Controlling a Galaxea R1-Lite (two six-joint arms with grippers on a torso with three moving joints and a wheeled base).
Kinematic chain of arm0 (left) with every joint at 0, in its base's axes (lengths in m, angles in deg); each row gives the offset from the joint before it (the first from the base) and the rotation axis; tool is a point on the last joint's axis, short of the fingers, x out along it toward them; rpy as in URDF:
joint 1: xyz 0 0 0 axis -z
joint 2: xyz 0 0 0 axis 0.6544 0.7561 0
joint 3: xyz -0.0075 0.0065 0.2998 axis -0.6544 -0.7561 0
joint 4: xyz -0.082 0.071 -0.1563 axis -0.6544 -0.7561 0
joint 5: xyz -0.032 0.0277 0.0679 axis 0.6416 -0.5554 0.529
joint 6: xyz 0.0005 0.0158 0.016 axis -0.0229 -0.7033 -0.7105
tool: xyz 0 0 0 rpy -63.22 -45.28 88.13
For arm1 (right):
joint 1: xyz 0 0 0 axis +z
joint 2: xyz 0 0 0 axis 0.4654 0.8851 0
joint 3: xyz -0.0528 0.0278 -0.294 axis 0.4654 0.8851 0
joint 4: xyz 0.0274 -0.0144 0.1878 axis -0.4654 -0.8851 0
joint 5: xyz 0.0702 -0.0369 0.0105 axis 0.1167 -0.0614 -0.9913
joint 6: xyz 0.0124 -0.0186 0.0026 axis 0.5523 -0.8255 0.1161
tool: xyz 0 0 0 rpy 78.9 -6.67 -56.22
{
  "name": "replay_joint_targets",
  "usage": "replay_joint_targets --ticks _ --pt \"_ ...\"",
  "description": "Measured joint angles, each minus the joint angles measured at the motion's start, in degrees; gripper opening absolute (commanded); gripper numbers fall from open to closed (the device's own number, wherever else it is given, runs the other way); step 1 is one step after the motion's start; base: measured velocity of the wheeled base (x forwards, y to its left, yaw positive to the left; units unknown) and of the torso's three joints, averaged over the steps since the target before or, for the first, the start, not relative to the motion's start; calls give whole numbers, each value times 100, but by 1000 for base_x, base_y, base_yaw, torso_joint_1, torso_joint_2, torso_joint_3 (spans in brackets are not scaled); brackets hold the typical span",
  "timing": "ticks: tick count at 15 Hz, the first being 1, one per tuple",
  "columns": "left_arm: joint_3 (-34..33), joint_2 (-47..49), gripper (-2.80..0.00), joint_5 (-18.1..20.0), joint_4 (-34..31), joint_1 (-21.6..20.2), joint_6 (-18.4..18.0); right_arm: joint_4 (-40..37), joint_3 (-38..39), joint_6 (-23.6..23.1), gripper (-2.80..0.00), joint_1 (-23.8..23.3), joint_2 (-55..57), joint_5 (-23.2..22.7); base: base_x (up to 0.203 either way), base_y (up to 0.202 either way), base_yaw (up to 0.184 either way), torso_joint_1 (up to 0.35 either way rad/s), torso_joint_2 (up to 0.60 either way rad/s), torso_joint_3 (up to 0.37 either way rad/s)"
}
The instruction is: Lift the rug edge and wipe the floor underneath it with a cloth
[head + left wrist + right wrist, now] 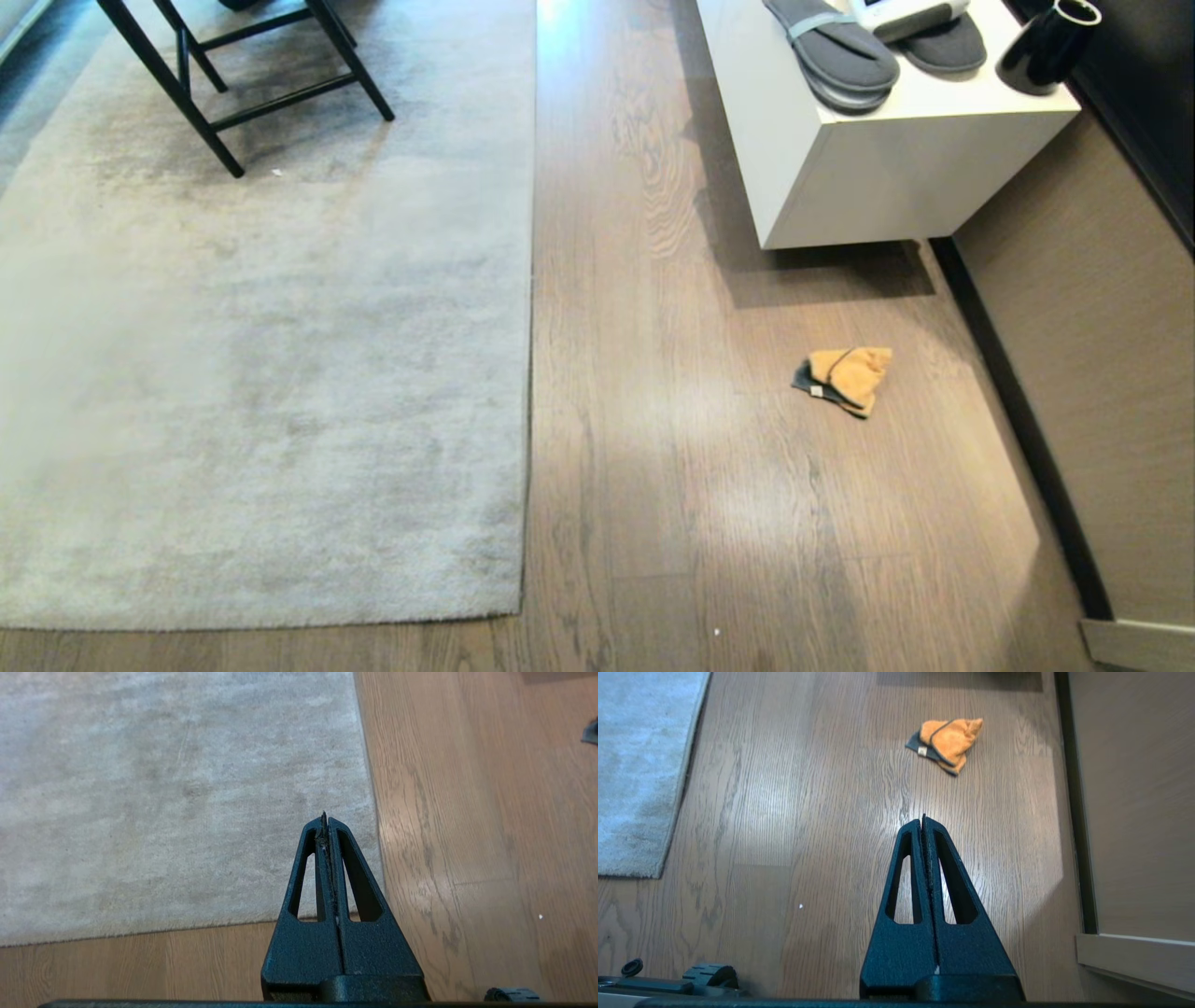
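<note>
Nothing was started when I looked — rug flat, cloth untouched, both arms parked low in front of the base. Neither arm showed in the head view.

Left pincer [328, 823] was clenched on nothing, tips pressed together, hanging over the near right corner of the rug. Right pincer [923, 823] was the same — clenched, empty, over bare floor [653, 420], with the cloth [845, 378] ahead of it and well apart.

The cloth lay crumpled on the floor, orange side up with a bit of dark reverse showing, between the rug edge [528, 373] and the right-hand wall, nearer the wall. It sat in front of the white cabinet [868, 177] that carried the grey slippers [840, 56] and a black mug [1046, 47]. The rug edge ran straight along the planks, lying flat all the way to its near corner. A black chair frame [233, 84] stood on the far part of the rug, away from that edge.

My read: this was the approach step. The next move called for two pickups. The right pincer needed to release, drop to the cloth and pinch the raised fold. The left needed to release and get a tip under the rug edge near the corner — pile is short and the border sits flush, so I expected a low, shallow entry would be needed.
</note>
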Motion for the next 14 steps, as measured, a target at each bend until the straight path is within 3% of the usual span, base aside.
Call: replay_joint_targets --ticks 14 --pt "0 0 -280 0 0 0 0 0 0 0 -280 0 0 2 0 0 0 -1 2 201"
